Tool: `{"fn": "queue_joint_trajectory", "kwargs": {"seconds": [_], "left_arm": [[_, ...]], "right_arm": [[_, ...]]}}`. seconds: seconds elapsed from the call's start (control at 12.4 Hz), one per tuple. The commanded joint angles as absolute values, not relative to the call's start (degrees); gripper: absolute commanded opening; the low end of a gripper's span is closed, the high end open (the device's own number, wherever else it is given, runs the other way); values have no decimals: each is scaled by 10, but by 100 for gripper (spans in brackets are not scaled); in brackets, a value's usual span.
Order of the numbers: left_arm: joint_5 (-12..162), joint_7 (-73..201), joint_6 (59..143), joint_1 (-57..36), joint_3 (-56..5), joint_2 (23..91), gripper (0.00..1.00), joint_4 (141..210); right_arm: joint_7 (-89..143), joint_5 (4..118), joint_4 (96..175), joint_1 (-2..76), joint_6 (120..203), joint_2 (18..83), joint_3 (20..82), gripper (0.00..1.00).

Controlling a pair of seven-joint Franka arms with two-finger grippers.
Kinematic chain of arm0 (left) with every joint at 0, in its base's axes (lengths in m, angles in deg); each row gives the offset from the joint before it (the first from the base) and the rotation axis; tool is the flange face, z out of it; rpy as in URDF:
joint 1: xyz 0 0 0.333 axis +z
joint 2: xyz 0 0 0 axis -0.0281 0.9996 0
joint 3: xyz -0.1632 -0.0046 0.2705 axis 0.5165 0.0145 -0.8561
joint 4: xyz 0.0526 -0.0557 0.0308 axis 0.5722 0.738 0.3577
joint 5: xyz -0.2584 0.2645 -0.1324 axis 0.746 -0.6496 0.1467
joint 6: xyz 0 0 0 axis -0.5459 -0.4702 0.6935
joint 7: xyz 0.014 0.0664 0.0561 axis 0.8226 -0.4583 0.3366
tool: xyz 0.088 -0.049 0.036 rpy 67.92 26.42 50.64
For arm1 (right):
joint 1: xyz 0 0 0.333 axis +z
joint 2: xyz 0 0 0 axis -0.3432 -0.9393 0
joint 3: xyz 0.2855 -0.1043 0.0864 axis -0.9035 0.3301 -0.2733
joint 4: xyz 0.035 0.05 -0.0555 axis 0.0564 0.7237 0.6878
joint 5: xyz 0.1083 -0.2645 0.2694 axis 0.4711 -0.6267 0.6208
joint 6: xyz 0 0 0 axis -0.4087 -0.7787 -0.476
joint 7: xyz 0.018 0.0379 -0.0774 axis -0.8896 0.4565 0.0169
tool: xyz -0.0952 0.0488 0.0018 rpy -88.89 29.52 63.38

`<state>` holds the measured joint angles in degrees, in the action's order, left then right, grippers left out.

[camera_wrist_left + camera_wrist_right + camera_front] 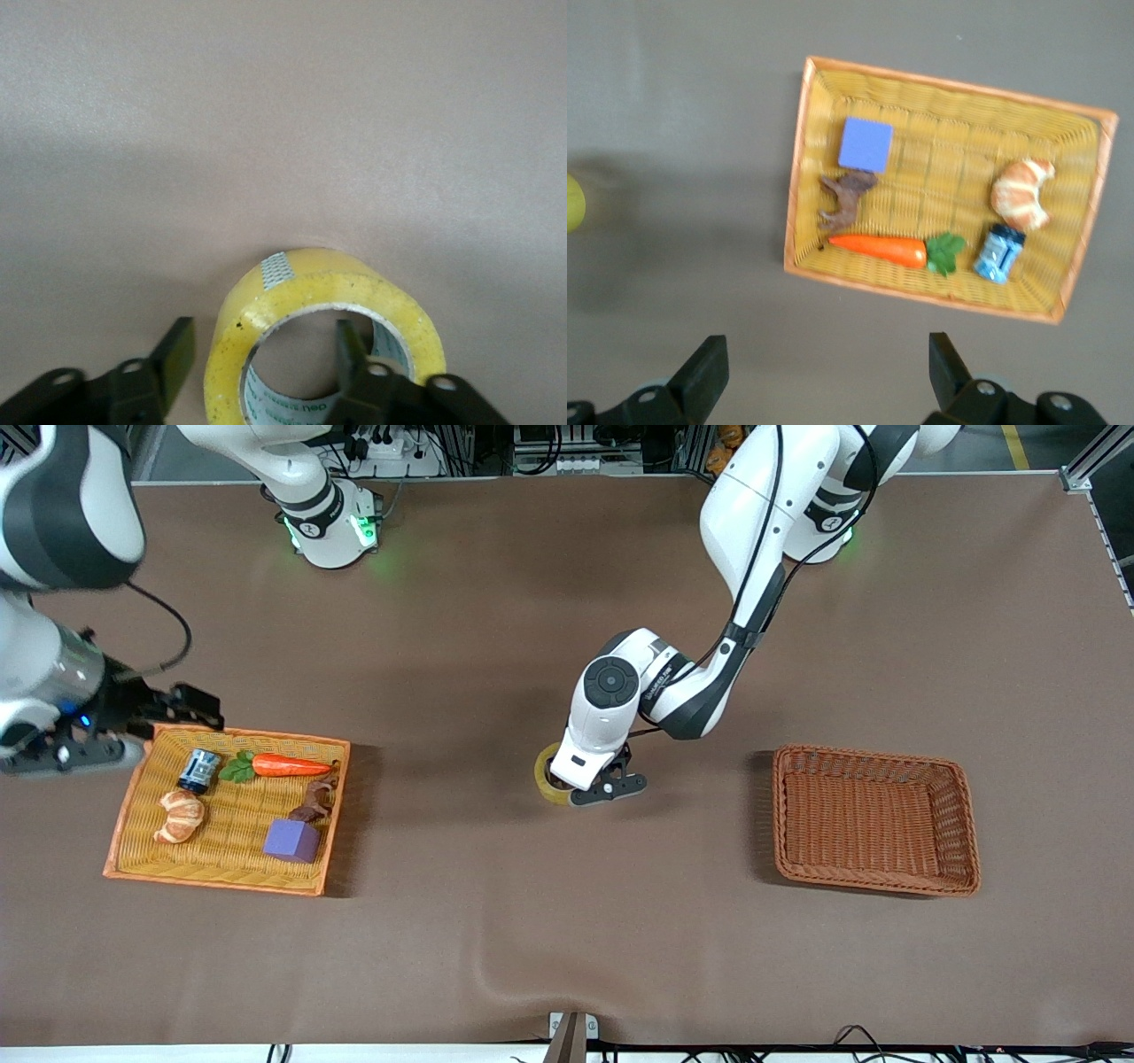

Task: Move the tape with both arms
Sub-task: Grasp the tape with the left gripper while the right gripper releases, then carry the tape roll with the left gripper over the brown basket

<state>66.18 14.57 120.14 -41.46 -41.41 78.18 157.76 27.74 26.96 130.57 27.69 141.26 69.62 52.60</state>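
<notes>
The yellowish tape roll point(548, 774) lies flat on the brown table mid-way between the two baskets. My left gripper point(595, 786) is down on it. In the left wrist view the tape point(310, 288) sits between the fingers. One finger point(173, 350) is outside the roll with a gap to it, and the other point(350, 345) is inside the grey-white core. The left gripper point(263, 343) is open. My right gripper point(97, 735) hangs open and empty point(824, 354) above the table beside the yellow tray's edge and is moving. An edge of the tape shows in the right wrist view point(572, 202).
A yellow wicker tray point(133, 806) at the right arm's end holds a croissant point(180, 816), a blue can point(198, 770), a carrot point(288, 765), a brown figure point(315, 799) and a purple cube point(292, 839). An empty brown basket point(877, 819) stands at the left arm's end.
</notes>
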Motion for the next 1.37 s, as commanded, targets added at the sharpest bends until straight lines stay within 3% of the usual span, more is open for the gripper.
{"fn": "queue_joint_trajectory", "kwargs": {"seconds": [0.0,0.24,0.48,0.64,0.89,1.13,1.29], "left_arm": [[647,138,1202,-423,-421,788,26,1573],[647,140,1201,-423,-420,788,0,1573],[647,143,1196,-413,-421,775,0,1572],[643,148,1163,-385,-423,732,0,1574],[642,240,1139,-319,-420,654,0,1614],[648,404,1117,-234,-415,579,0,1697],[650,527,1117,-169,-414,558,0,1733]], "right_arm": [[283,264,1361,232,1412,768,514,100],[285,270,1362,163,1396,781,486,100],[355,267,1357,127,1390,782,441,100],[357,244,1346,123,1375,782,428,100],[350,231,1327,122,1358,781,433,100],[336,233,1326,123,1357,780,431,100],[335,234,1309,127,1355,777,428,100]]}}
